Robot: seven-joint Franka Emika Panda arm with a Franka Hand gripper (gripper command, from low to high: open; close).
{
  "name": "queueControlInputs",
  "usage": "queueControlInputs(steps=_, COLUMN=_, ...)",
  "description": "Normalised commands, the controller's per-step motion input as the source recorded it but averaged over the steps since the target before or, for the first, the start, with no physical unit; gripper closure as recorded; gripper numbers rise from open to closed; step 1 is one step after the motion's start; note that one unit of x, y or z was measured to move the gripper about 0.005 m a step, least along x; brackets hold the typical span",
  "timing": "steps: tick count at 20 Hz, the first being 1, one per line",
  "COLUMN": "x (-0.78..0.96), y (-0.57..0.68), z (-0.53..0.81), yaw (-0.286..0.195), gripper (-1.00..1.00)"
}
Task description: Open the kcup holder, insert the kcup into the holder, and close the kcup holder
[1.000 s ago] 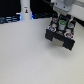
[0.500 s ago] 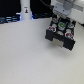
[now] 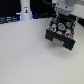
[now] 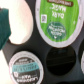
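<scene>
As arm is seen lower over kcup holder than 1 s ago, insertion judged underway. Gripper state can't be told, fingers hidden. Kcup seen directly beneath claw, over tray; empty slot alongside.

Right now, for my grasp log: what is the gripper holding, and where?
Cannot tell: the gripper over the black boxy kcup holder hides its fingertips.
</scene>
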Motion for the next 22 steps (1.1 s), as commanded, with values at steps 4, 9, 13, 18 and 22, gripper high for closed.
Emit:
queueControlInputs(steps=4, x=0.47, y=-0.39, z=0.38, yaw=0.060, gripper=-1.00)
queueControlInputs(steps=9, x=0.59, y=-0.45, z=0.25, yaw=0.025, gripper=-1.00)
queueControlInputs(steps=13, x=0.70, y=-0.44, z=0.24, yaw=0.007, gripper=-1.00)
queueControlInputs(steps=18, x=0.73, y=-0.37, z=0.18, yaw=0.009, gripper=-1.00)
queueControlInputs(steps=22, x=0.80, y=-0.22, z=0.03, yaw=0.008, gripper=-1.00)
